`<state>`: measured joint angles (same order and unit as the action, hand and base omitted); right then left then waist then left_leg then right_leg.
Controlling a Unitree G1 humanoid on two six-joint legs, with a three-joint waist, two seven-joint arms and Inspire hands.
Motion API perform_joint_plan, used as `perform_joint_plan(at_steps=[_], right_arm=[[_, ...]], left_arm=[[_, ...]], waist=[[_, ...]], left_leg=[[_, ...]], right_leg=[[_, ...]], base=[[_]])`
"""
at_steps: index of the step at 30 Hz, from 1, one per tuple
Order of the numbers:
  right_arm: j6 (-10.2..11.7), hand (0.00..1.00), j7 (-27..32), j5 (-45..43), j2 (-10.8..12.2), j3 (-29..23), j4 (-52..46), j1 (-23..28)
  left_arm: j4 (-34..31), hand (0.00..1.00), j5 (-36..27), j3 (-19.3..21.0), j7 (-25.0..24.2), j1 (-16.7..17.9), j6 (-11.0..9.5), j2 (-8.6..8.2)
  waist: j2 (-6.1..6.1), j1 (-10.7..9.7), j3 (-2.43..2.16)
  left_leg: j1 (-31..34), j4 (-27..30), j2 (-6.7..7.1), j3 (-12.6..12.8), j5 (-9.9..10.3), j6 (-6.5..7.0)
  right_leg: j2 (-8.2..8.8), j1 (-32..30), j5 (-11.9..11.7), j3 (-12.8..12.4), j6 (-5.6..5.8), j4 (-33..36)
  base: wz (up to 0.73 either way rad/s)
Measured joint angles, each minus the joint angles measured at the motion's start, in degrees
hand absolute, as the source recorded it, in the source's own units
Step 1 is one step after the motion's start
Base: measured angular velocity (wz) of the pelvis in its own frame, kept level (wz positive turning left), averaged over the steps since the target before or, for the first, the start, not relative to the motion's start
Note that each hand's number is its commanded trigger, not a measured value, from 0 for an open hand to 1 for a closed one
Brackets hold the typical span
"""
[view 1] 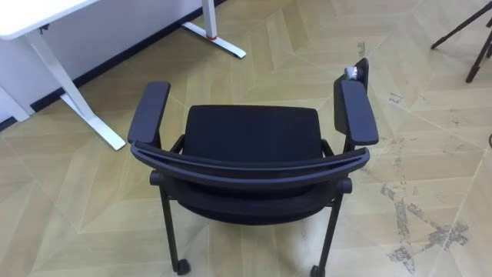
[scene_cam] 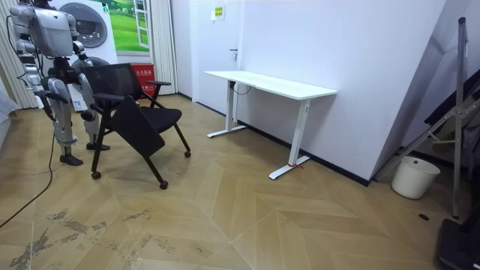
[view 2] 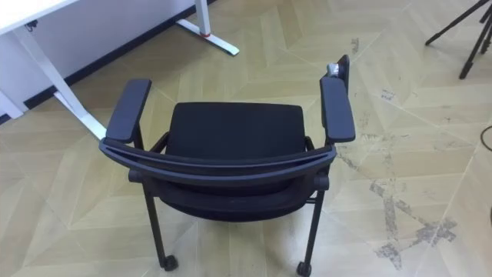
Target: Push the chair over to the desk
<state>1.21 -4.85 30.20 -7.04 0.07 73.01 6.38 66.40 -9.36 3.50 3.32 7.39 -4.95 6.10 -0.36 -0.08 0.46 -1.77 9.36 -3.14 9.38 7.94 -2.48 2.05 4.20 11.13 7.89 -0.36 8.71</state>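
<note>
Left eye view: you look down over the backrest of the black chair (view 1: 254, 135) on the wood floor (view 1: 430, 115), with the white desk (view 1: 31, 15) ahead-left.
Room view: the robot stands just behind the chair. You cannot tell the state of the left hand (scene_cam: 91, 107) or the right hand (scene_cam: 51, 109).
Right eye view: tripod legs (view 2: 461, 35) top right.

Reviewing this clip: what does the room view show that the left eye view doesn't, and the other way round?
The room view adds the robot standing right behind the backrest of the black chair, the full top of the white desk, a white bucket by the wall, and a round-doored machine behind the robot. The left eye view adds the seat and both armrest tops from above, plus dark tripod legs at upper right. Both share chair, desk and the scuffed wood floor.
</note>
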Motion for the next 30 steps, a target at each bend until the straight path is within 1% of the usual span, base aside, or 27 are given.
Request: perform_joint_plan(at_steps=[8, 13, 16, 22, 25, 28, 30], right_arm=[[0.0, 0.0, 0.6, -0.8, 0.0, -0.3, -0.1, 0.0], [0.0, 0.0, 1.2, -1.0, -0.1, -2.6, -0.1, -0.1], [0.0, 0.0, 2.0, -1.0, -0.1, -3.7, -0.1, -0.1], [0.0, 0.0, 3.5, -0.9, -0.2, -3.8, 0.0, -0.1], [0.0, 0.0, 4.3, -0.5, -0.1, -3.8, 0.0, -0.1], [0.0, 0.0, 5.0, -0.5, -0.1, -3.8, 0.1, -0.1], [0.0, 0.0, 5.0, -0.4, -0.1, -3.7, 0.1, 0.0]], left_arm=[[0.0, 0.0, 0.0, 0.1, 0.0, 0.0, 0.0, 0.01], [0.0, 0.0, 0.0, 0.7, 0.3, 0.1, 0.0, -0.01], [-0.1, 0.0, 0.0, 0.8, 0.8, 0.2, 0.0, -0.02], [0.0, 0.0, -0.4, 0.8, 2.2, 0.4, 0.0, -0.03], [0.2, 0.0, -3.6, 0.8, 3.4, 1.1, 0.0, -0.04], [0.6, 0.0, -6.2, 0.9, 4.9, 1.5, 0.1, -0.08], [0.5, 0.0, -7.9, 1.2, 5.1, 1.8, 0.2, -0.08]], waist=[[0.2, 0.2, -0.07], [0.32, 0.2, -0.14], [0.37, 0.2, -0.18], [0.38, 0.1, -0.17], [0.32, 0.1, -0.12], [0.04, 0.1, 0.05], [0.13, 0.2, 0.06]], left_leg=[[0.1, 0.0, 0.0, 0.0, 0.0, 0.0], [0.1, 0.0, 0.0, 0.0, 0.0, 0.0], [0.1, 0.0, 0.01, 0.0, 0.0, 0.0], [0.1, 0.0, 0.0, 0.0, 0.0, 0.0], [-0.3, 0.0, 0.0, 0.0, 0.0, 0.0], [-0.9, 0.0, 0.0, 0.2, 0.0, -0.02], [-0.9, 0.0, -0.05, 0.4, 0.0, -0.03]], right_leg=[[0.0, -0.1, 0.0, 0.0, 0.01, 0.0], [0.02, -0.1, 0.0, 0.1, 0.0, 0.0], [0.02, -0.1, 0.0, 0.1, 0.01, 0.0], [0.03, 0.0, 0.0, 0.1, 0.01, 0.1], [0.04, 0.3, 0.0, 0.1, 0.01, 0.0], [0.08, 0.9, 0.1, 0.1, 0.0, 0.0], [0.07, 1.0, 0.2, 0.1, -0.02, 0.0]], base=[[0.0], [0.0], [0.0], [0.0], [0.0], [0.0], [0.0]])
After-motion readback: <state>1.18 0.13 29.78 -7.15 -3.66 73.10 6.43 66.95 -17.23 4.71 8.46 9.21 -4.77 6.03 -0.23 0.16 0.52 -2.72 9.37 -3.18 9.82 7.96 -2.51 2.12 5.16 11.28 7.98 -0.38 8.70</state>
